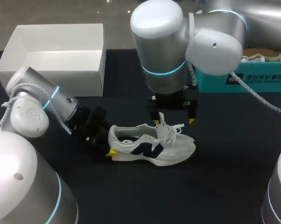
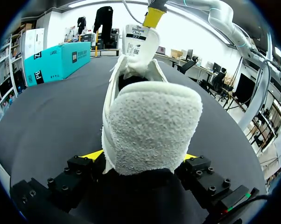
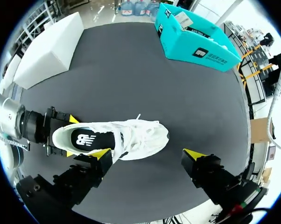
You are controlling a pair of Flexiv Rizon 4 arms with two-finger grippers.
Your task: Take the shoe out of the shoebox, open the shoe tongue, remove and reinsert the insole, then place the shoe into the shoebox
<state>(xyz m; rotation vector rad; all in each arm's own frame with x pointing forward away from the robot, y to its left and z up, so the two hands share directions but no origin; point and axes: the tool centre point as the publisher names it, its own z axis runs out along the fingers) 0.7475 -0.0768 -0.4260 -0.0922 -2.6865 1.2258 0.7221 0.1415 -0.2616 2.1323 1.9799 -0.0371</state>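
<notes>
A white shoe [image 1: 152, 147] with a navy logo lies on its sole in the middle of the black table, toe to the right. My left gripper [image 1: 110, 143] is at the heel. In the left wrist view the heel [image 2: 150, 130] fills the gap, and both yellow fingertips [image 2: 91, 156] press its sides, so the left gripper [image 2: 140, 157] is shut on it. The tongue [image 2: 140, 42] stands upright. My right gripper [image 1: 173, 122] hangs open just above the laces. In the right wrist view the right gripper [image 3: 148, 154] is spread wide with the shoe [image 3: 117, 139] under it and nothing held.
The open white shoebox [image 1: 56, 70] stands at the back left, behind my left arm. A teal box [image 1: 252, 79] sits at the back right. Bare black tabletop [image 1: 215, 186] lies in front of and to the right of the shoe.
</notes>
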